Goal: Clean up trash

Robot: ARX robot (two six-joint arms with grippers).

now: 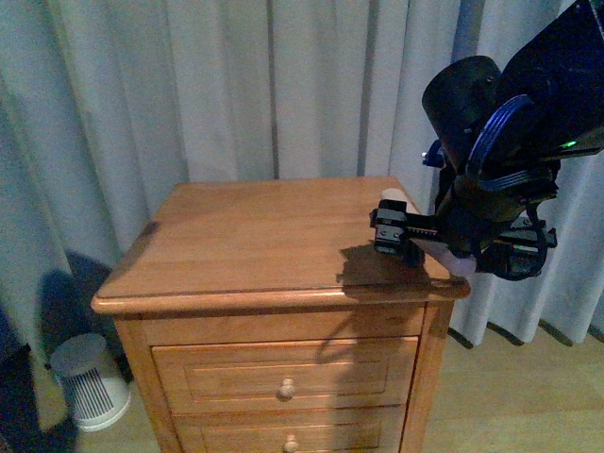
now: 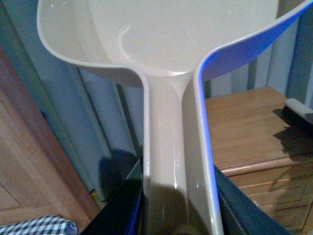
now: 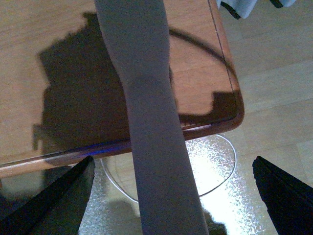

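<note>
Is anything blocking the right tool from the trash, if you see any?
No trash shows in any view. The right tool holds a brush over the right front corner of the nightstand; nothing else visible lies on its top.

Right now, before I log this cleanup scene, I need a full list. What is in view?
nightstand: one, honey-brown wood with knobbed drawers, centre of the front view
curtains: grey-white, behind the nightstand
ribbed appliance: one, white, on the floor left of the nightstand
bin: one, white rim with shiny liner, on the floor below the nightstand's corner
checked cloth: one, black-and-white, partly seen near the left arm
dustpan: one, beige, held by its handle
brush: one, pale handle, over the nightstand's right front corner
paper ball: none in view
left gripper: black, shut on the dustpan handle
right gripper: black, fingers flank the brush handle, grip unclear
</note>
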